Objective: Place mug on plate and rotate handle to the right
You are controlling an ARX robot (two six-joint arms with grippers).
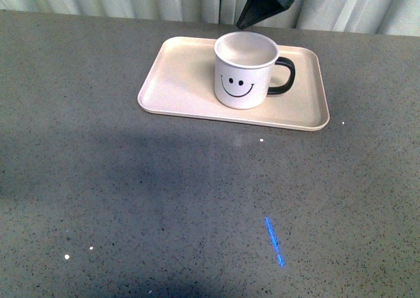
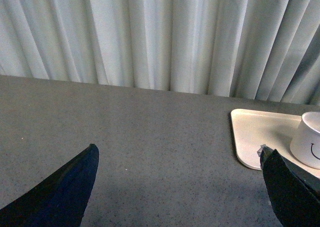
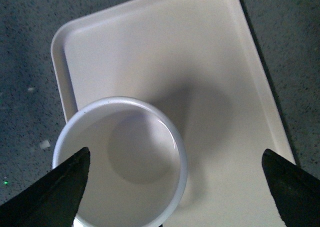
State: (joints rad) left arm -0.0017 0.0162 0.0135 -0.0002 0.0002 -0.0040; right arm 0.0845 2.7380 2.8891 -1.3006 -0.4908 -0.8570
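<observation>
Grey speckled tabletop point(image 1: 164, 199) is carrying the plate point(image 1: 177, 88), with the white mug point(image 1: 244, 71) standing below the right gripper point(image 3: 175, 187), handle point(image 1: 283, 76) pointing right. Both the right gripper and the left gripper point(image 2: 177, 187) are hanging spread wide, gripping nothing. If the right one is descending carelessly, a fingertip may be knocking the rim and tipping the mug.

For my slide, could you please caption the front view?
Smiley-face mug stands upright on the plate, black handle pointing right, on a grey speckled table.
</observation>
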